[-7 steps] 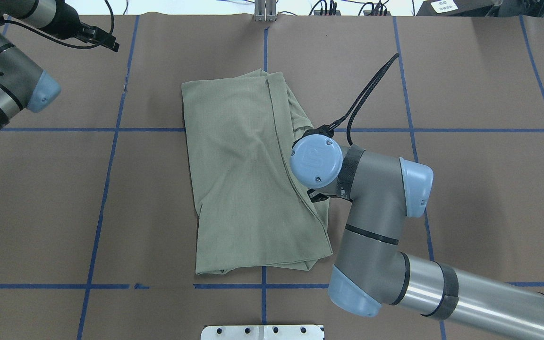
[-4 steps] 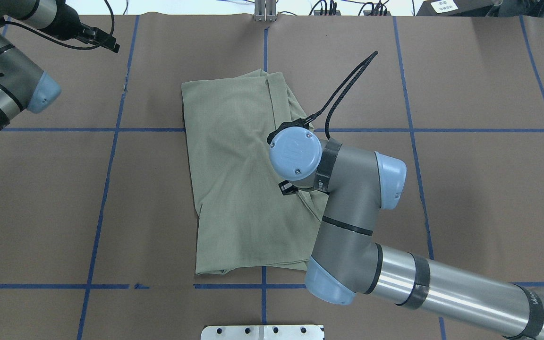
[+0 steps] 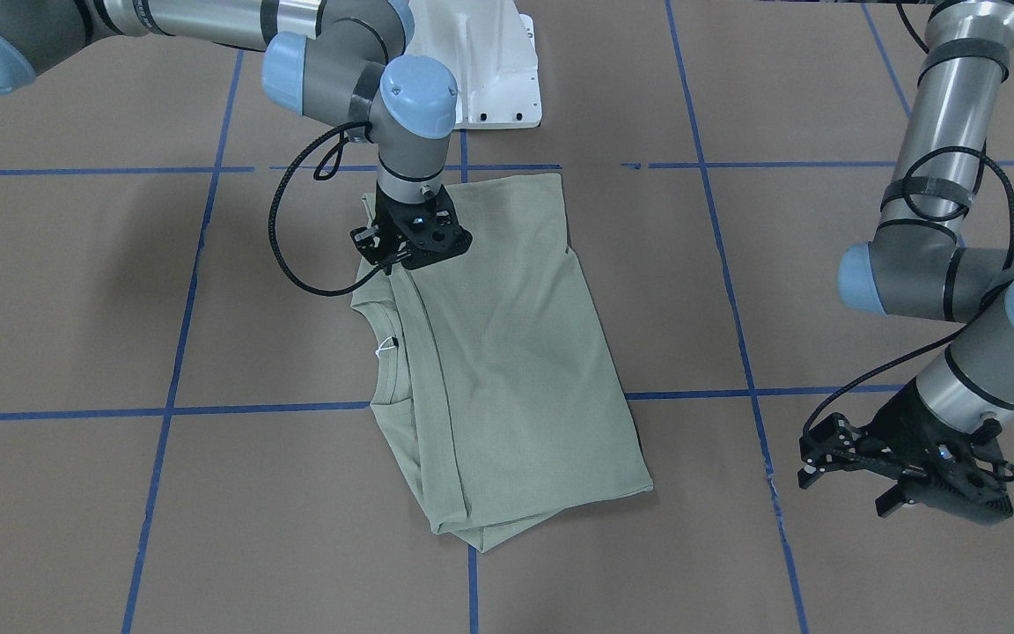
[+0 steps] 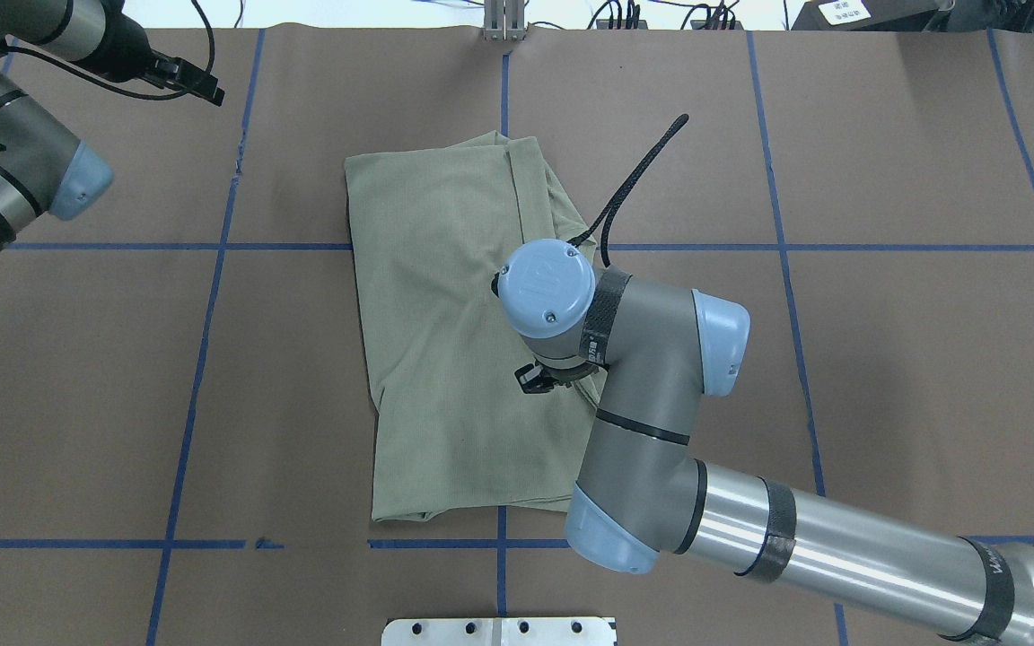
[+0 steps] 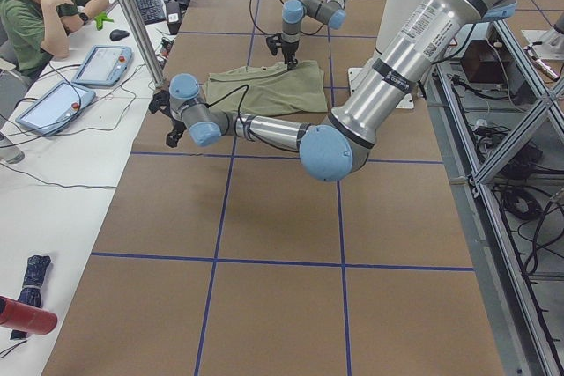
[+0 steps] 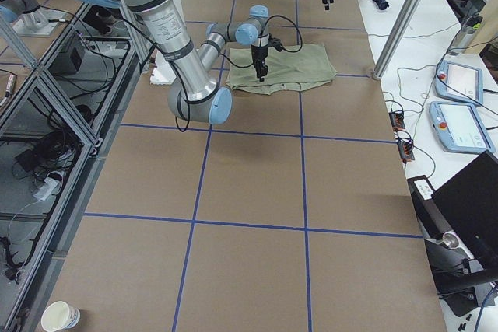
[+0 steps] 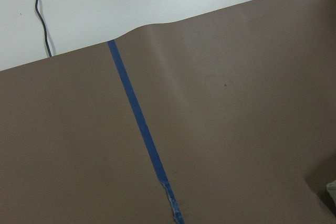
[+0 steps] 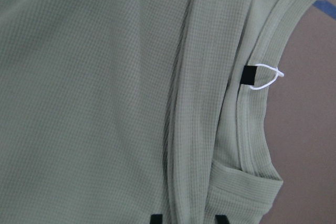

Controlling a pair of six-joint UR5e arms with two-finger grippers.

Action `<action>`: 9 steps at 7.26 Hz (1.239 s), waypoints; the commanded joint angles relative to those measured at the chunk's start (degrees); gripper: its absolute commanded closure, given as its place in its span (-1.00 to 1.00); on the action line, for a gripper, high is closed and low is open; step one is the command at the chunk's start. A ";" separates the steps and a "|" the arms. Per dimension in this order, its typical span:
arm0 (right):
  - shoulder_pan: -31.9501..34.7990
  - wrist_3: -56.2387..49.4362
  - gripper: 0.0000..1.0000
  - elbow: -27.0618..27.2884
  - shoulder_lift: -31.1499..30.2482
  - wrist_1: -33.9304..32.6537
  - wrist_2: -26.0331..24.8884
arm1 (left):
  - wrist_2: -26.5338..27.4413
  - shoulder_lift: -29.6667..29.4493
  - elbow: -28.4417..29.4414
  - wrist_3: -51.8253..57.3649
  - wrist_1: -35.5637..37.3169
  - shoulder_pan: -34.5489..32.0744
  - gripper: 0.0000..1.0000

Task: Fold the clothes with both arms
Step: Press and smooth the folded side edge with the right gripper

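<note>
The right pincer (image 3: pixel 391 262) pointed down at the shirt's (image 3: pixel 507 370) shoulder beside the neckline. Its fingertips (image 8: pixel 156 217) stood a narrow gap apart astride a folded edge, with the cloth lying flat. The shirt lay folded lengthwise mid-counter (image 3: pixel 824 264), its white tag string (image 8: pixel 265 77) showing. The left pincer (image 3: pixel 850 484) hung well apart over bare counter; it stood wide open.
</note>
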 commanded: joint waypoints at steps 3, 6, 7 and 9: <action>0.20 -2.50 1.00 -0.10 -0.22 -0.04 -0.37 | 0.00 0.04 -0.09 0.00 -0.10 0.01 -1.00; 1.87 -2.33 1.00 4.96 -5.98 -0.57 -0.01 | 0.00 0.04 -0.09 0.00 -0.01 0.10 -1.00; 1.96 -2.24 1.00 8.31 -9.50 -0.57 -0.01 | 0.00 0.04 -0.17 0.00 -0.01 0.01 -1.00; 1.87 -1.36 -0.99 8.61 -10.59 -0.57 -0.45 | 0.00 0.13 -0.61 0.00 -0.01 0.10 -1.00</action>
